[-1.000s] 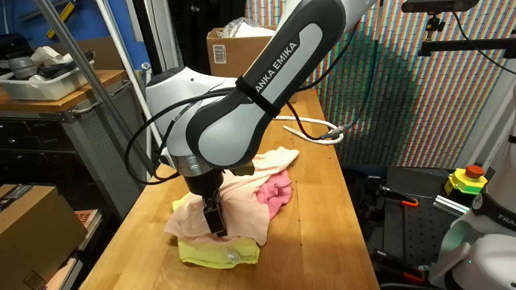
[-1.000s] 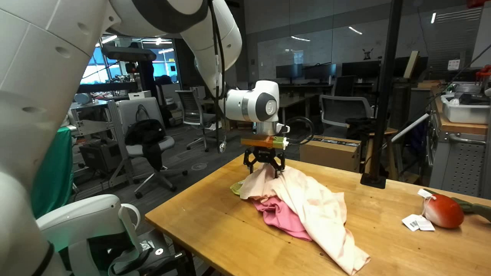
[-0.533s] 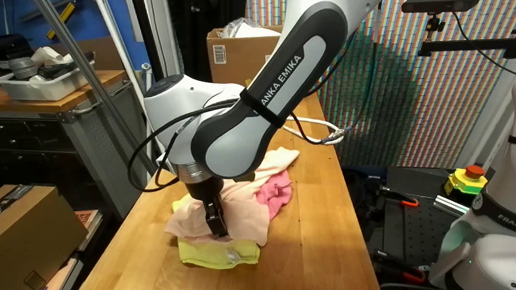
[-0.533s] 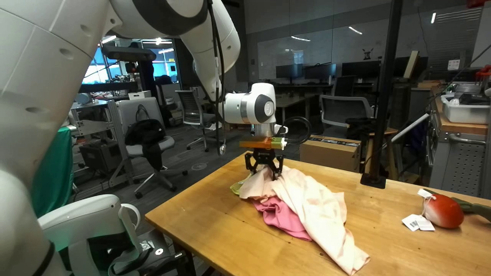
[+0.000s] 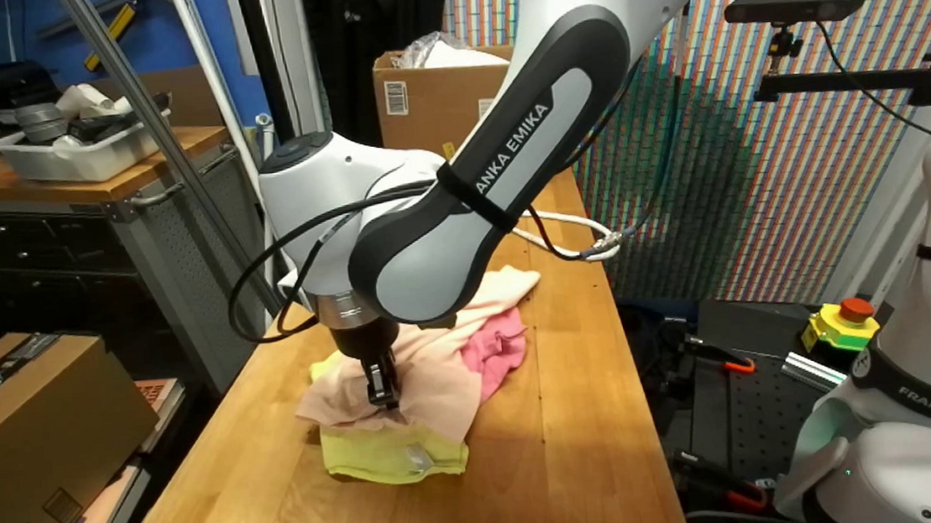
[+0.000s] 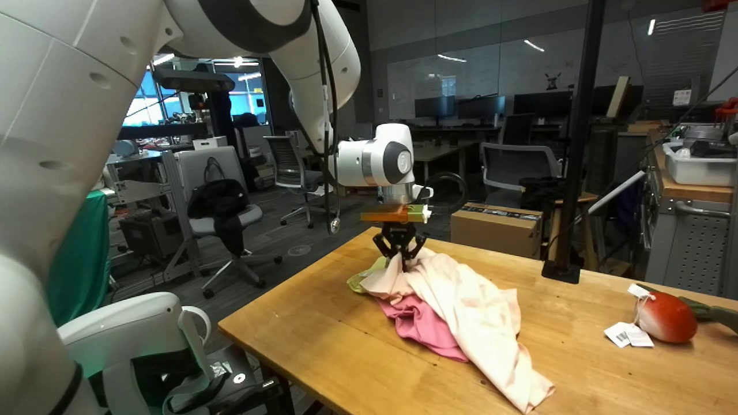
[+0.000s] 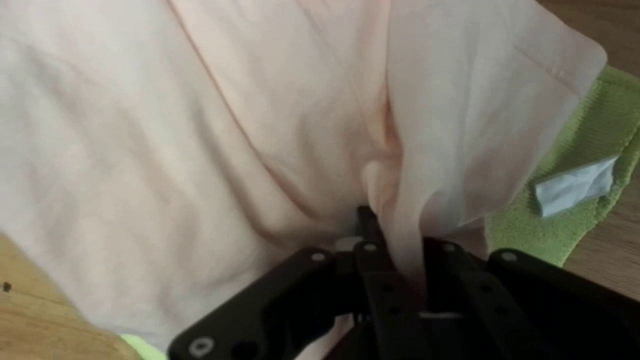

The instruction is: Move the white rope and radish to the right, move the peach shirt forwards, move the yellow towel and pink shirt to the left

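The wooden table (image 6: 305, 331) carries the radish (image 6: 670, 318), white rope (image 5: 602, 255), yellow towel (image 5: 388, 458), pink shirt (image 6: 425, 329) and peach shirt (image 6: 481, 308).

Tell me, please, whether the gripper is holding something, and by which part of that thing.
The gripper holds the peach shirt by a fold gathered between its jaws, near the end that lies over the yellow towel.

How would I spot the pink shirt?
Find the table under the arm, then the peach shirt lying across it. Poking out beneath is the pink shirt; its deep rose sets it apart from that paler cloth and the yellow towel.
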Available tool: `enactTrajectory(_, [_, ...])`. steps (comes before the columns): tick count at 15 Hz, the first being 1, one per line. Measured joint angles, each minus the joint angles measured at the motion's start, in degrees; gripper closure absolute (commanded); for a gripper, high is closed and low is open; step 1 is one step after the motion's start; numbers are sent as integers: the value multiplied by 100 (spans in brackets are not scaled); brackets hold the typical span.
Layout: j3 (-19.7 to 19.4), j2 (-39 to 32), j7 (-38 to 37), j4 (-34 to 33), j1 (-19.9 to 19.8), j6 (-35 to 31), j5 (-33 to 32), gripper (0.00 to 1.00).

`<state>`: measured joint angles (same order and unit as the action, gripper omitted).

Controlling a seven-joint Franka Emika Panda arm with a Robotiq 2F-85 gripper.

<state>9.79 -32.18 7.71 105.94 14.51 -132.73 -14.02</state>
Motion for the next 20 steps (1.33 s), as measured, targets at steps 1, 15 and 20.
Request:
enactTrajectory(1, [-9, 3, -44, 3, 3, -44, -37, 94])
enactTrajectory(15, [-524, 505, -1220, 232, 241, -1028, -718, 93])
enactTrajectory(20, [-1078, 755, -2366, 256, 539, -1373, -1791, 93])
